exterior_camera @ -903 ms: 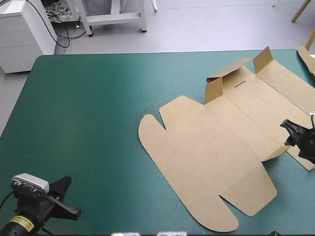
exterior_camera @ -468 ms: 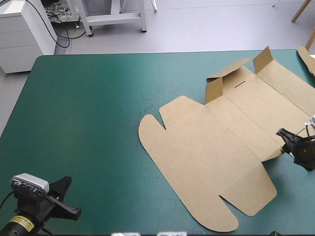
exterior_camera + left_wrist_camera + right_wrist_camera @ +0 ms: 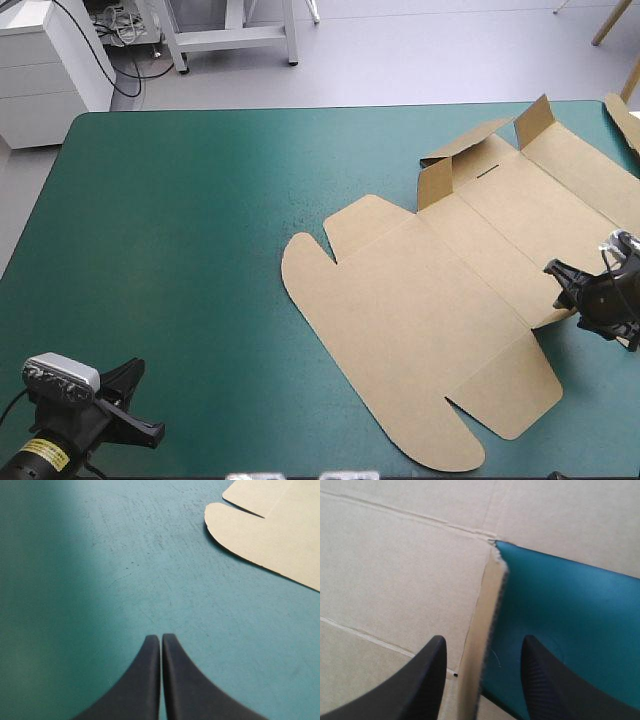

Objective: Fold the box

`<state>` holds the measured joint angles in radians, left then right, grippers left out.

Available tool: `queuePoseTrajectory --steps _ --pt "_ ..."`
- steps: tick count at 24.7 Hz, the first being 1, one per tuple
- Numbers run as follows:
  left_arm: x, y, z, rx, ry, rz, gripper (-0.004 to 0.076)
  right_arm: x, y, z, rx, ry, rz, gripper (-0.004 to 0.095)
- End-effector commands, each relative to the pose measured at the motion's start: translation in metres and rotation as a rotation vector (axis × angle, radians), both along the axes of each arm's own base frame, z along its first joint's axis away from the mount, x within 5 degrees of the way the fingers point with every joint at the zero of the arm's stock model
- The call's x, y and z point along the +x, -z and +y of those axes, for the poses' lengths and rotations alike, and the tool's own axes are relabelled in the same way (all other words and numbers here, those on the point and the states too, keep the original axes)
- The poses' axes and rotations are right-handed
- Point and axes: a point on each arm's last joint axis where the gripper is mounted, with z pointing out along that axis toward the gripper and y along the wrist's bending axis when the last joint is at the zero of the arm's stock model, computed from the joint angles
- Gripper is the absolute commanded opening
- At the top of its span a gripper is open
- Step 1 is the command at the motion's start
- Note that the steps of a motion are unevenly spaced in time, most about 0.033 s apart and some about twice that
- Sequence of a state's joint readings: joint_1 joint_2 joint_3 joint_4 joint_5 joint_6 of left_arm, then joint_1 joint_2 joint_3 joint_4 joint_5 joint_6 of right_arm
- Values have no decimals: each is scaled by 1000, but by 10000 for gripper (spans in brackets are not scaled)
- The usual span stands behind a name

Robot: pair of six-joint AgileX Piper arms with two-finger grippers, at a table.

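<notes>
The brown box [image 3: 430, 300] lies as a cut sheet on the right half of the teal-green cover, mostly flat. Its far walls [image 3: 470, 155] stand raised, and two rounded lid flaps [image 3: 310, 265] point toward the table's middle. My right gripper [image 3: 562, 283] is at the sheet's near right side, open. In the right wrist view a small side flap [image 3: 487, 625] stands on edge between my right gripper's [image 3: 484, 640] fingers. My left gripper [image 3: 135, 405] rests at the near left corner, far from the box. It is shut [image 3: 161, 638] over bare cover, with a rounded box flap [image 3: 265, 535] well ahead.
A second piece of brown board [image 3: 625, 118] shows at the table's far right edge. The left half of the teal-green cover [image 3: 180, 230] is bare between the left gripper and the box.
My right gripper has moved left along the box's near right side, onto the small side flap. The left arm and the rest of the box have not moved.
</notes>
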<state>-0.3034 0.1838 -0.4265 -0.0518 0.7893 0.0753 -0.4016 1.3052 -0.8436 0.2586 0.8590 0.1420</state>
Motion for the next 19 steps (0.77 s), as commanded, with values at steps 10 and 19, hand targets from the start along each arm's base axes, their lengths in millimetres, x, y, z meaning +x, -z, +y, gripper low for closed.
queuePoseTrajectory --steps 10,19 --pt "3 -15 -1 -38 -5 -79 -8 11 -1 4 -44 13 3 371" --pt "3 -15 -1 -38 -5 -79 -8 11 -1 3 -56 9 9 -10"
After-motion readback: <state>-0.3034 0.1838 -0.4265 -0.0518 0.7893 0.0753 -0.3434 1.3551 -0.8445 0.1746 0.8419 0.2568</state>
